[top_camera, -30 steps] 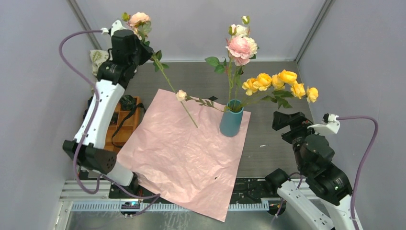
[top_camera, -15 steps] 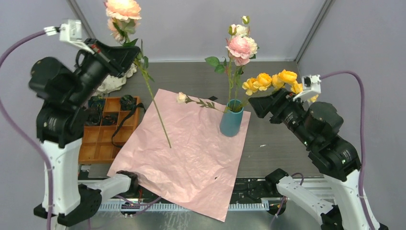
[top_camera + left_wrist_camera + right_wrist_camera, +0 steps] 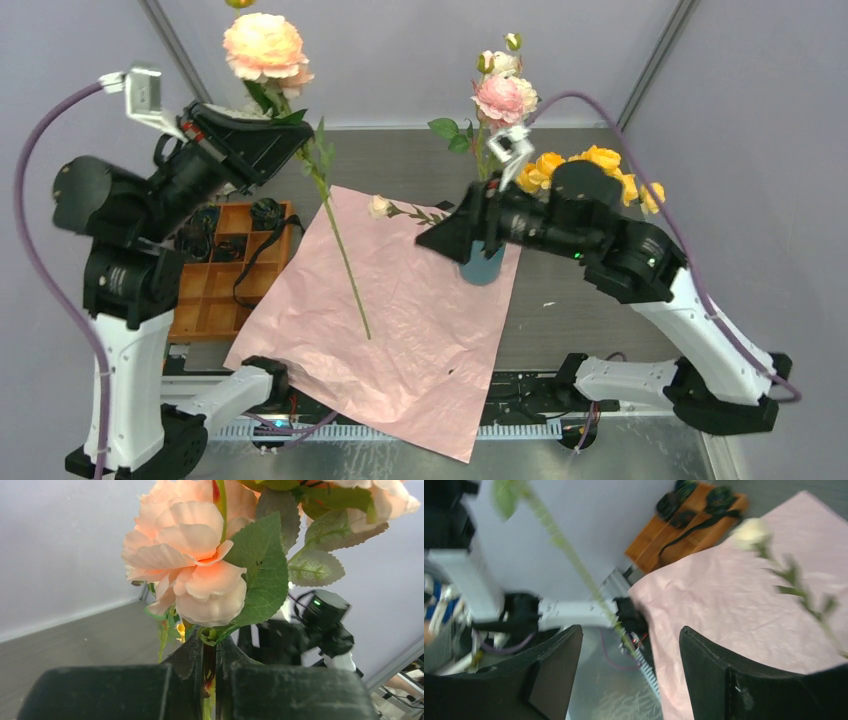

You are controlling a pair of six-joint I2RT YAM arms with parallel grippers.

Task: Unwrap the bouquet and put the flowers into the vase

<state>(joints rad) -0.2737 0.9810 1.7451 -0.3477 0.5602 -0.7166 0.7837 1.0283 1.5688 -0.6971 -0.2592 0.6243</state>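
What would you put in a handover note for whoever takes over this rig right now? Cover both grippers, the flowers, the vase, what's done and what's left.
Left gripper: jaws shut on the stem of the peach flower, held high, with the stem hanging over the wrapping paper.
Right gripper: jaws open, empty, close to the vase.
Done: the paper lies spread flat; pink-and-white flowers and yellow roses stand in the vase.
Left: get the peach flower into the vase.

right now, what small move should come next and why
Probably ease the right gripper left to the hanging stem and close on it. The left gripper pinches the peach flower just under its head, so the long stem dangles free above the pink paper, left of the vase; the open right jaws face it.
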